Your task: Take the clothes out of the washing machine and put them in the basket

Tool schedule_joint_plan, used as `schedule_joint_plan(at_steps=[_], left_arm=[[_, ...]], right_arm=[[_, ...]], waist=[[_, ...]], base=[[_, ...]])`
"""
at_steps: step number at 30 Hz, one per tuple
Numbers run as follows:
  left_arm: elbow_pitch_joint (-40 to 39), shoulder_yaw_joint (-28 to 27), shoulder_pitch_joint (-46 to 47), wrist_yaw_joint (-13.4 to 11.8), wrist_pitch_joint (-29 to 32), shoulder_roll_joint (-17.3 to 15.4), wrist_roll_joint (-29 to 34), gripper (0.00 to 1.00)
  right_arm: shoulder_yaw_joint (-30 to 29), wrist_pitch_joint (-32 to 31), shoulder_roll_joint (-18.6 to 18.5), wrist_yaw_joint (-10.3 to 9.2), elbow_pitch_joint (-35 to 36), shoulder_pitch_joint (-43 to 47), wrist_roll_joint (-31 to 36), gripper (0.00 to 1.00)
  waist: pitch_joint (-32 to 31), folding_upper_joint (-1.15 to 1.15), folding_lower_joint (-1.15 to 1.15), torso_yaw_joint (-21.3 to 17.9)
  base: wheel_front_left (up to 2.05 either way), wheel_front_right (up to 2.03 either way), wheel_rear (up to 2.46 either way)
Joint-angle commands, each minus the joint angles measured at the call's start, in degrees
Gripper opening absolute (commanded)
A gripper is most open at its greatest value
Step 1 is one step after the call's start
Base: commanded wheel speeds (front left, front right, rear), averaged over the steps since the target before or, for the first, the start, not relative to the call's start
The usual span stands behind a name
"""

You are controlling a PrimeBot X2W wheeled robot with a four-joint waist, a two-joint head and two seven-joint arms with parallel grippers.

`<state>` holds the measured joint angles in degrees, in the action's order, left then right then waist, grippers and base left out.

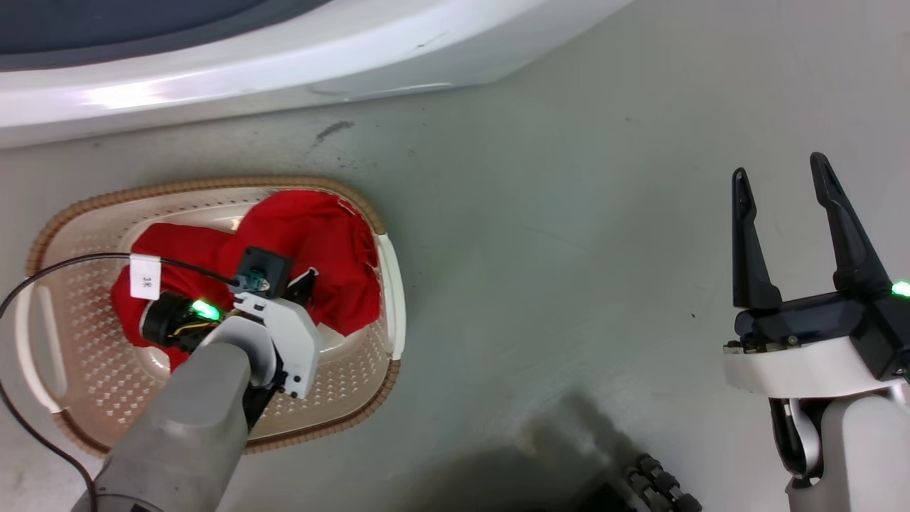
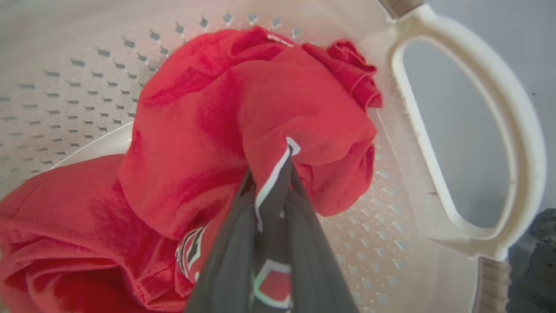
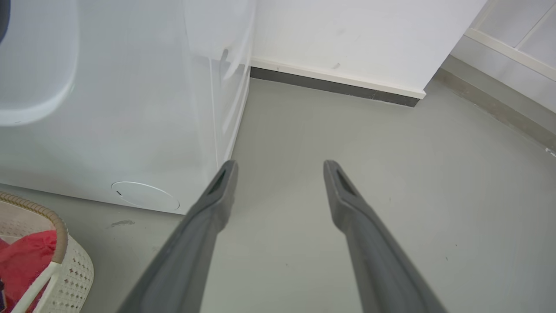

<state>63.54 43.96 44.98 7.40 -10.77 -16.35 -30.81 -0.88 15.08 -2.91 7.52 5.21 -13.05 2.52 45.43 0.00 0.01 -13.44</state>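
The cream basket (image 1: pixel 78 206) stands on the floor in front of the white washing machine (image 1: pixel 213 78). Red clothes (image 1: pixel 313 235) lie bunched inside it. My left arm (image 1: pixel 277 334) reaches down into the basket. In the left wrist view my left gripper (image 2: pixel 271 174) is shut on a fold of the red garment (image 2: pixel 269 100) with black and white print, just above the basket's perforated floor. More red fabric (image 2: pixel 65 217) lies beside it. My right gripper (image 1: pixel 782 178) hangs open and empty over bare floor to the right, and its spread fingers (image 3: pixel 343 195) point toward the machine's corner (image 3: pixel 130 108).
The basket's white handle (image 2: pixel 521 130) is close to the right of my left gripper. A black cable (image 1: pixel 43 270) loops over the basket's left side. A wall with a dark skirting (image 3: pixel 339 84) runs behind the machine. Grey floor (image 1: pixel 569 249) lies between the basket and my right arm.
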Motion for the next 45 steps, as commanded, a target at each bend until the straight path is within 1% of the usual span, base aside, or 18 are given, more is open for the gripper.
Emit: schedule_joint_plan(at_steps=[1, 4, 7, 8, 9, 14, 19, 20, 24, 28, 32, 33, 34, 40, 45], left_arm=[[0.55, 0.15, 0.72, 0.09, -0.30, -0.30, -0.06, 0.00], [3.03, 1.37, 1.61, 0.09, -1.00, -0.33, 0.31, 0.00], [4.49, 1.65, 1.73, 0.09, -1.69, -0.08, -0.74, 0.00], [4.68, 1.85, 1.87, 0.09, -1.96, -0.02, -1.03, 0.45], [5.05, 2.20, 1.95, 0.09, -2.12, 0.01, -1.07, 1.00], [5.11, 4.13, 1.13, 0.09, -3.15, 1.12, -1.81, 1.00], [2.64, 5.56, -0.86, 0.09, -4.10, 2.01, -3.48, 1.00], [0.04, 6.53, -2.12, 0.10, -4.44, 2.11, -4.26, 1.00], [-7.16, 4.92, -3.96, 0.10, -4.45, 0.99, -4.17, 1.00], [-14.52, -0.40, -6.57, -0.03, -4.42, -0.58, -3.38, 1.00], [-21.83, -7.04, -10.31, -1.25, -4.43, -1.48, -1.11, 1.00], [-27.02, -11.99, -13.58, -2.27, -4.42, -2.22, 1.14, 1.00], [-28.62, -13.64, -14.69, -2.62, -4.43, -2.32, 1.90, 1.00], [-38.50, -22.00, -22.47, -4.84, -4.44, -2.27, 7.15, 1.00], [-46.30, -28.65, -29.69, -6.77, -4.43, -0.98, 11.51, 1.00]], right_arm=[[0.16, 0.14, 0.05, -0.06, 0.23, -1.02, -0.21, 1.00], [0.53, 0.14, 0.05, -0.06, 0.18, -1.29, -0.58, 1.00], [0.62, 0.14, 0.04, -0.06, 0.20, -1.39, -0.79, 1.00], [0.57, 0.14, 0.05, -0.06, 0.14, -1.30, -0.85, 1.00], [0.45, 0.14, 0.04, -0.06, 0.04, -1.28, -0.83, 1.00], [0.32, 0.14, 0.04, -0.06, -0.79, -1.65, -0.19, 1.00], [-0.26, 0.14, 0.04, -0.06, -2.14, -1.29, 0.54, 1.00], [-0.92, 0.14, 0.03, -0.06, -3.17, -0.48, 1.24, 1.00], [-2.32, 0.13, 0.02, -0.06, -4.42, 0.83, 2.18, 1.00], [-3.85, 0.13, 0.02, -0.06, -5.12, 2.23, 3.23, 1.00], [-4.99, 0.13, 0.01, -0.06, -5.77, 4.09, 4.31, 1.00], [-5.48, 0.13, 0.02, -0.06, -6.19, 5.42, 4.78, 1.00], [-5.49, 0.13, 0.01, -0.06, -6.27, 5.94, 4.93, 1.00], [-5.93, 0.13, 0.03, -0.06, -6.89, 8.39, 5.06, 1.00], [-6.12, 0.13, 0.01, -0.06, -7.22, 10.83, 4.67, 1.00]], waist=[[0.92, 0.00, -0.01, -0.90], [1.43, 0.00, -0.01, -1.53], [1.69, 0.00, -0.01, -1.78], [1.69, 0.00, -0.01, -1.77], [1.59, 0.00, -0.01, -1.66], [-0.47, 0.00, -0.01, -0.64], [-5.38, 0.00, -0.01, 0.78], [-9.29, 0.00, -0.01, 1.92], [-14.67, 0.00, -0.01, 3.89], [-19.91, 0.00, -0.01, 6.19], [-24.82, 0.00, -0.01, 8.48], [-28.24, 0.00, -0.01, 10.12], [-29.23, 0.00, -0.01, 10.60], [-34.52, 0.00, -0.01, 12.92], [-38.70, 0.00, -0.01, 14.10]], base=[[0.00, 0.00, 0.00], [0.00, 0.00, 0.00], [0.00, 0.00, 0.00], [0.00, 0.00, 0.00], [0.00, 0.00, 0.00], [0.00, 0.00, 0.00], [0.00, 0.00, 0.00], [0.00, 0.00, 0.00], [0.00, 0.00, 0.00], [0.00, 0.00, 0.00], [0.00, 0.00, 0.00], [0.00, 0.00, 0.00], [0.00, 0.00, 0.00], [0.00, 0.00, 0.00], [0.00, 0.00, 0.00]])
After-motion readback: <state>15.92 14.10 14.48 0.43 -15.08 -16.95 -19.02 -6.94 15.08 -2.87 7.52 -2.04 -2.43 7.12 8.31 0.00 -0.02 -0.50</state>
